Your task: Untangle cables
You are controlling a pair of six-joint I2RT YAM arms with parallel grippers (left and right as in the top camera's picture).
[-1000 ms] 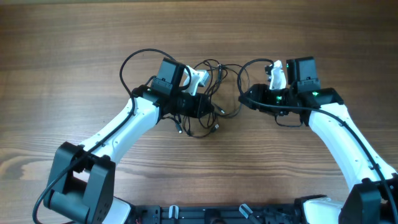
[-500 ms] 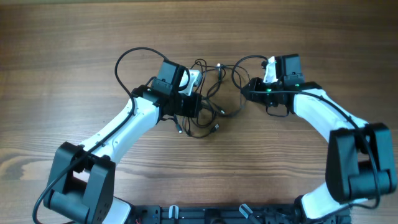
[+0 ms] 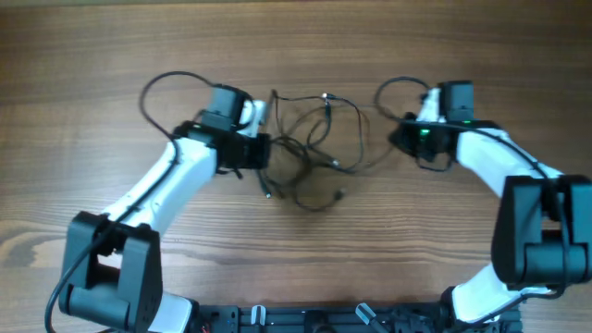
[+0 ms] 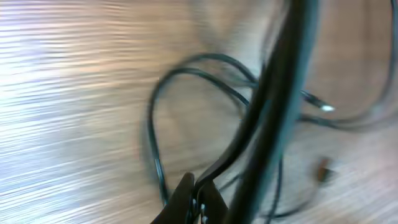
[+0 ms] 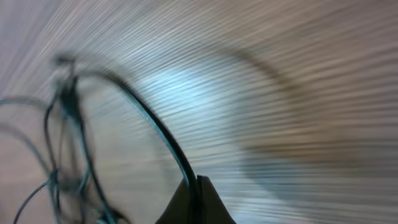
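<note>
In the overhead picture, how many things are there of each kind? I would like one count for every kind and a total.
Robot arms: 2, the left arm and the right arm
Pincers: 2, the left pincer and the right pincer
Tangle of thin black cables: 1; its separate cords are too entwined to count
Total: 5

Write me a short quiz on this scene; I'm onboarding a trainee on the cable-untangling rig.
1. True or false: the left gripper and the right gripper are both open.
2. Where do the cables mostly lie? A) between the two grippers B) left of the left gripper C) right of the right gripper
3. What is each gripper pinching?
Key: 1 false, both are shut; 2 A; 3 a strand of the cables.
</note>
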